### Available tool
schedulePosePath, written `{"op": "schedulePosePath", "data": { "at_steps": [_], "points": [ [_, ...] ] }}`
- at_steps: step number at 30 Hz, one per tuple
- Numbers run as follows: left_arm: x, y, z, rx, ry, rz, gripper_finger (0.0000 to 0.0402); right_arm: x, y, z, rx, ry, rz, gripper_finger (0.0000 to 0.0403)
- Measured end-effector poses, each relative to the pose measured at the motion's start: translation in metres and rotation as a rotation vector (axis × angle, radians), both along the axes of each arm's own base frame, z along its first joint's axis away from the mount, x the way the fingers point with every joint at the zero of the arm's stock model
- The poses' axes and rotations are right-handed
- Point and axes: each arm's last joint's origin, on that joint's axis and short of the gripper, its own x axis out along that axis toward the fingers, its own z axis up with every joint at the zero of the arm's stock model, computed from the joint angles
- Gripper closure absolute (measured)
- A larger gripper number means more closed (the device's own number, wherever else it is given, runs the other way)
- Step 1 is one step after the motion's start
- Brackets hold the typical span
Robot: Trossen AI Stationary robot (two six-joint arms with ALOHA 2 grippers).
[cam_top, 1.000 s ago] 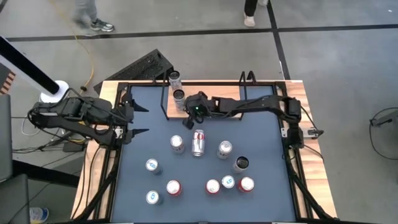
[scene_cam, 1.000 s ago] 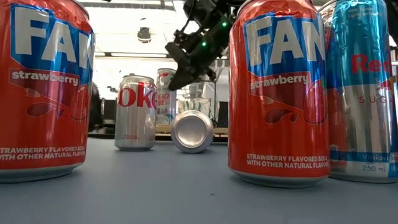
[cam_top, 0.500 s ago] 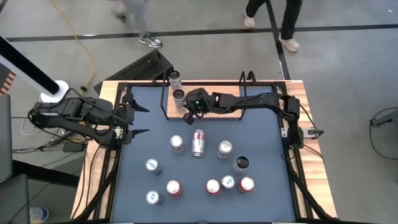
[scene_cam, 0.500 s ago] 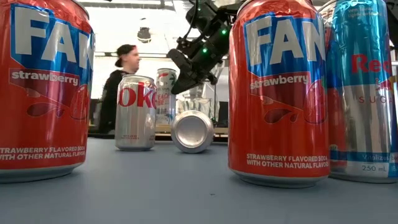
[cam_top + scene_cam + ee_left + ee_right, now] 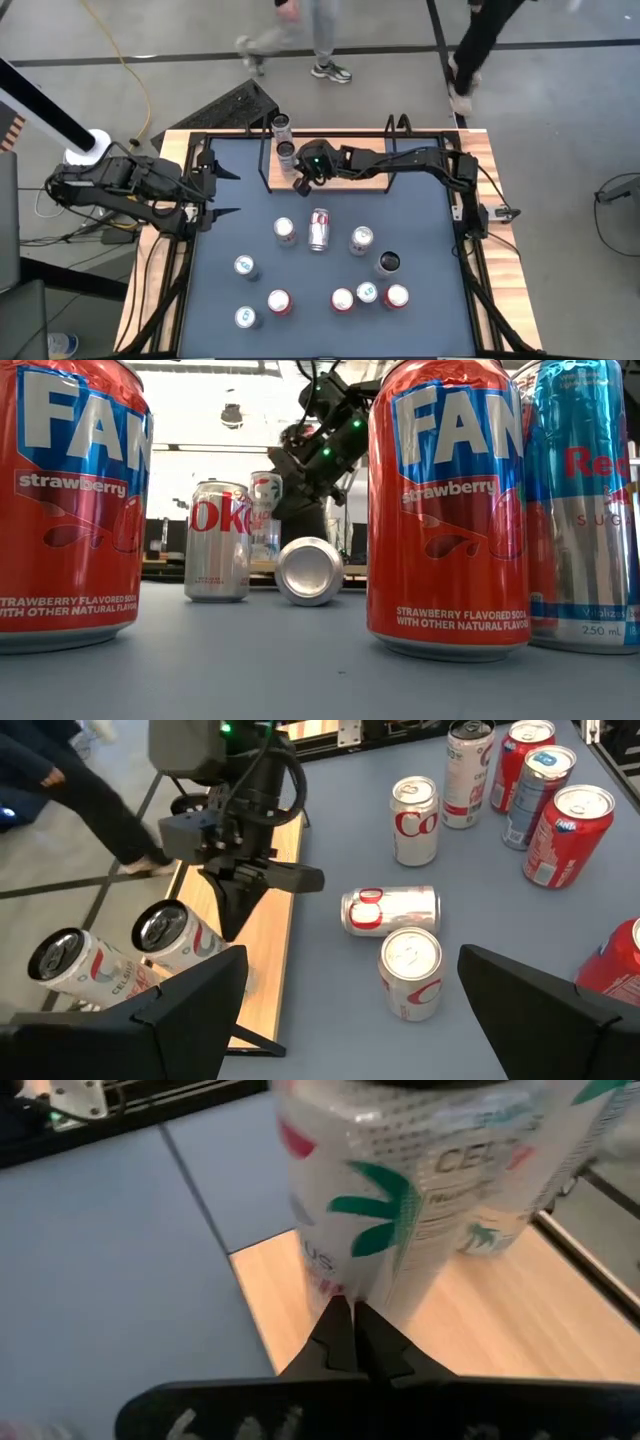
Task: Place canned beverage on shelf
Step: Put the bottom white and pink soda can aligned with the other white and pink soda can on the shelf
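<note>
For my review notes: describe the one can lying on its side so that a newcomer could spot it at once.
Start at the blue table and find the shelf along its far edge. Just in front of the shelf, mid-table, a loose row of cans runs across. The tipped can is the silver and red one lying flat between two upright cans, the only can not standing.

In the low view, two red cans (image 5: 70, 500) (image 5: 450, 510) at left and centre-right read "FAN", "strawberry", "STRAWBERRY FLAVORED SODA WITH OTHER NATURAL FLAVORS". The blue can (image 5: 590, 510) at far right shows "Red", "SUG", "250 mL". The silver can (image 5: 218, 540) reads "oke". The white can (image 5: 420, 1180) in the right wrist view reads "CEL".
</note>
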Motion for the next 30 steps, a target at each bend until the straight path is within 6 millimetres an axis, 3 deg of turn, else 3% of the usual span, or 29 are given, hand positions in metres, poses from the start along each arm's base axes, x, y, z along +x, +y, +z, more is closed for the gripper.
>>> {"op": "schedulePosePath", "data": {
  "at_steps": [11,15,22,30],
  "points": [
    [0.0,0.0,0.0,0.008,-0.001,0.014,0.005,-0.001,-0.018,0.006,0.005,-0.074,0.001,0.0403],
    [0.0,0.001,0.0,0.008,0.0,0.015,0.005,0.0,-0.014,0.005,0.007,-0.065,0.009,0.0403],
    [0.0,0.001,0.0,0.015,0.005,0.012,0.005,0.009,0.016,0.002,-0.007,-0.058,0.072,0.0403],
    [0.0,0.001,0.0,0.021,0.007,0.008,0.005,0.006,-0.002,0.002,-0.028,-0.072,0.025,0.0403]
  ]
}}
